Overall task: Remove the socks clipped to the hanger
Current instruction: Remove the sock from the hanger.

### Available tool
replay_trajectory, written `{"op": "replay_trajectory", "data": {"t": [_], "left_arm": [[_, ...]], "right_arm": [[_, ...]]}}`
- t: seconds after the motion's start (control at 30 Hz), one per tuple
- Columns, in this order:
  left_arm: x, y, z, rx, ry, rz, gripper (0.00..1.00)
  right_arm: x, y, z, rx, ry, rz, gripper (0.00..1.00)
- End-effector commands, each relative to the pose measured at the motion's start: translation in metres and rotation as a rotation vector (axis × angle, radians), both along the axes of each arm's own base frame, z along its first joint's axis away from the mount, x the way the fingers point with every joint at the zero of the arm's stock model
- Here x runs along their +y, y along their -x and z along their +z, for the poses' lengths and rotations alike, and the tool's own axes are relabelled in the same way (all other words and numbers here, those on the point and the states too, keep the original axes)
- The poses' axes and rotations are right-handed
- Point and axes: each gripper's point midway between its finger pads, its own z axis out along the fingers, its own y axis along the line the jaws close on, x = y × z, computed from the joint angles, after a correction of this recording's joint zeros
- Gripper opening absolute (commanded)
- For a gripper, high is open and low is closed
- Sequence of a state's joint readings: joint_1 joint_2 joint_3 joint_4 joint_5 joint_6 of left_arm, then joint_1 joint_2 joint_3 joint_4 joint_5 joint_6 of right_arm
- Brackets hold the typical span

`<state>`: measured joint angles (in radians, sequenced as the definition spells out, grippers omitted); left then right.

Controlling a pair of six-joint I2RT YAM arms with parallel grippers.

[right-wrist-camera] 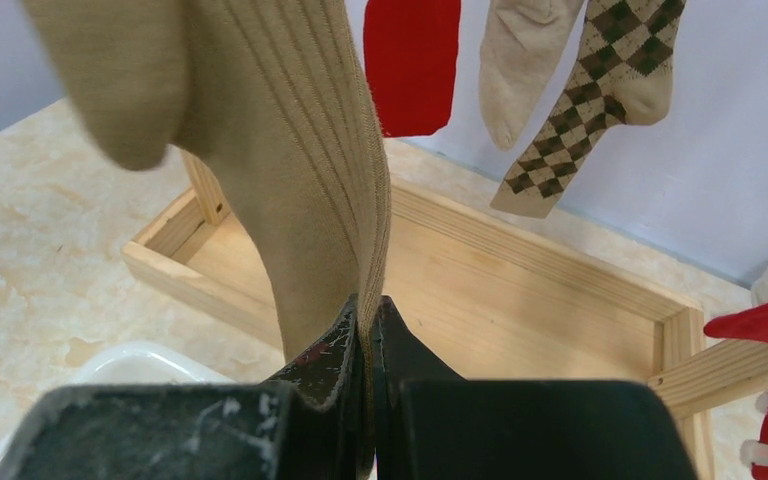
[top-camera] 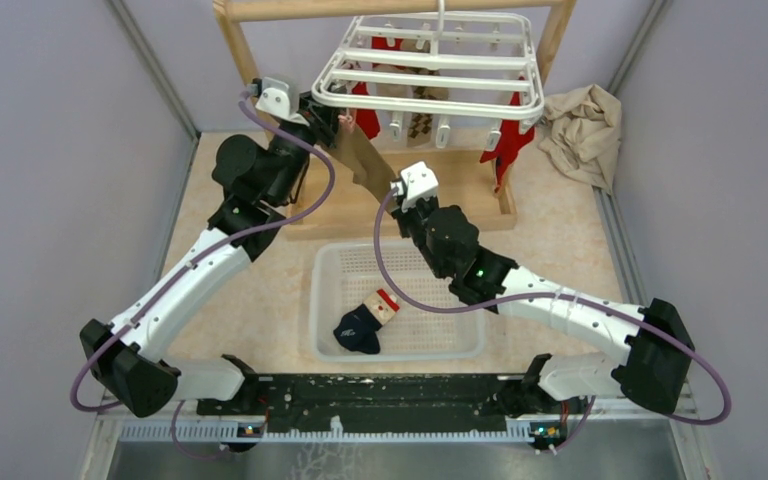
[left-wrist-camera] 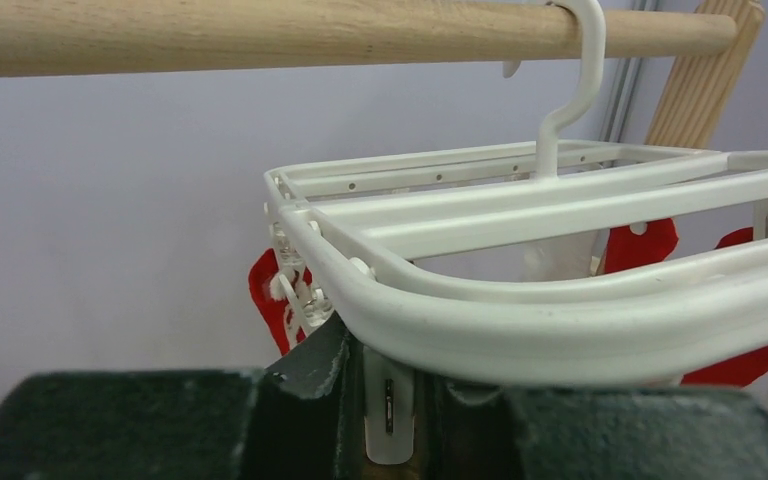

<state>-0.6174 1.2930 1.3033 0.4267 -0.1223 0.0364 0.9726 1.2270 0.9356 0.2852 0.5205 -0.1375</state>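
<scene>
The white hanger (top-camera: 430, 65) hangs by its hook from a wooden bar. Red socks (top-camera: 507, 140), a cream sock (right-wrist-camera: 520, 60) and a brown diamond-patterned sock (right-wrist-camera: 600, 90) hang from its clips. A tan sock (top-camera: 365, 160) stretches from the hanger's front left corner down to the right. My left gripper (top-camera: 338, 122) is at that corner, its jaws closed around a white clip (left-wrist-camera: 390, 410) under the hanger's rim (left-wrist-camera: 520, 320). My right gripper (top-camera: 397, 192) is shut on the tan sock's lower end (right-wrist-camera: 300, 180). A navy sock (top-camera: 358, 330) lies in the basket.
The white perforated basket (top-camera: 318, 300) sits on the table in front of the arms, and the navy sock in it has a red-and-white top. The wooden frame's base (right-wrist-camera: 520, 290) lies below the hanger. A crumpled beige cloth (top-camera: 580, 125) lies at the back right.
</scene>
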Motion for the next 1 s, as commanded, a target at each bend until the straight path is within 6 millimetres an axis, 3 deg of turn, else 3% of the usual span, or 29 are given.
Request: {"op": "replay_trajectory", "data": {"t": [0.0,0.13,0.33,0.37,0.43,0.53,0.83,0.87,0.93,0.97], "left_arm": [[0.0,0.008,0.027,-0.062,0.035,-0.025,0.17],[-0.004,0.011,0.027,-0.068,0.024,-0.049,0.0],[-0.012,0.016,0.026,-0.069,-0.007,-0.096,0.01],[-0.014,0.017,0.026,-0.069,-0.013,-0.105,0.08],[-0.015,0.016,0.024,-0.057,-0.017,-0.11,0.35],[-0.021,0.017,0.019,-0.049,-0.037,-0.138,0.56],[-0.021,0.013,0.016,-0.033,-0.043,-0.126,0.73],[-0.021,0.013,0.016,-0.035,-0.043,-0.125,0.78],[-0.019,0.013,0.017,-0.033,-0.047,-0.119,0.98],[-0.019,0.013,0.018,-0.031,-0.053,-0.117,0.99]], "right_arm": [[-0.001,0.002,0.007,-0.016,-0.037,0.002,0.0],[-0.002,0.002,0.005,-0.012,-0.038,0.002,0.0],[-0.005,0.005,0.003,-0.009,-0.038,0.003,0.0],[-0.006,0.005,0.003,-0.009,-0.038,0.002,0.0],[-0.007,0.006,0.004,-0.011,-0.041,0.003,0.0],[-0.008,0.007,0.007,-0.015,-0.045,0.004,0.0],[-0.008,0.007,0.007,-0.013,-0.046,0.008,0.0],[-0.008,0.007,0.006,-0.012,-0.045,0.009,0.0],[-0.008,0.007,0.005,-0.011,-0.043,0.007,0.0],[-0.008,0.007,0.004,-0.009,-0.042,0.007,0.0]]}}
